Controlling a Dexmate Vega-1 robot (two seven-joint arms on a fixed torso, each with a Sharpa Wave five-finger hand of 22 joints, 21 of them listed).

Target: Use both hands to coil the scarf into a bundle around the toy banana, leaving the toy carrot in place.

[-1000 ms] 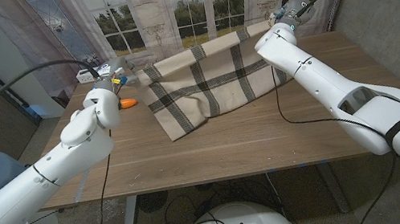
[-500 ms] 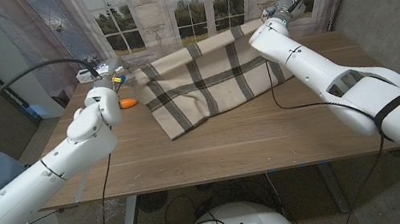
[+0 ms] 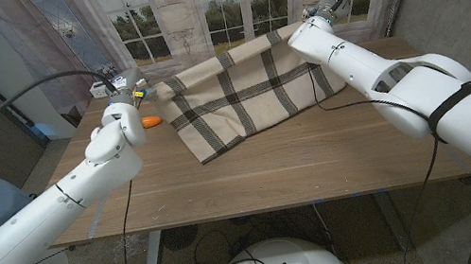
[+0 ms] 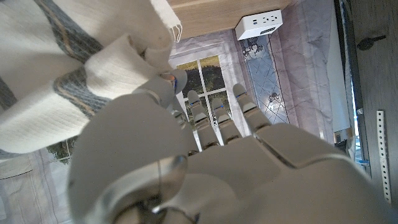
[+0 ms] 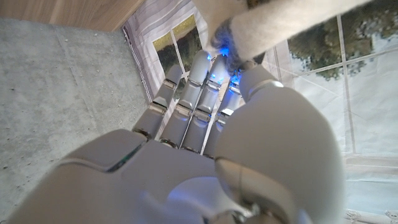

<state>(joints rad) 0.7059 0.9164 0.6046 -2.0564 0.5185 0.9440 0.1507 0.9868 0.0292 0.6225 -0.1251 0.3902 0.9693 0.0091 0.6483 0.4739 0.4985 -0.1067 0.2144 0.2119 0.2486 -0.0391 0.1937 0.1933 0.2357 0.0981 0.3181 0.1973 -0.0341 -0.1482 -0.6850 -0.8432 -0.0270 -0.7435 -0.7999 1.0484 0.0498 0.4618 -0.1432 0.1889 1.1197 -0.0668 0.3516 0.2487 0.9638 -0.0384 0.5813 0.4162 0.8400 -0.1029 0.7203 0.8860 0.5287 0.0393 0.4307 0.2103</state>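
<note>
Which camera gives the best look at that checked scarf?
The head view: the scarf lies spread across the table there, its far edge lifted. The left wrist view shows only a bunched fold, the right wrist view just a strip of its edge.

The plaid scarf (image 3: 239, 93) lies spread across the far half of the wooden table (image 3: 316, 152), its far edge lifted into a rolled ridge. The left hand (image 3: 136, 99) is at the scarf's far left corner, fingers against the cloth there; whether they pinch it cannot be told. The toy carrot (image 3: 150, 121) lies on the table just beside that hand, on the near side of its fingers, apart from the scarf's edge. The right hand (image 3: 313, 23) is at the scarf's far right end, mostly hidden behind its own wrist, with the rolled edge running up to it.
</note>
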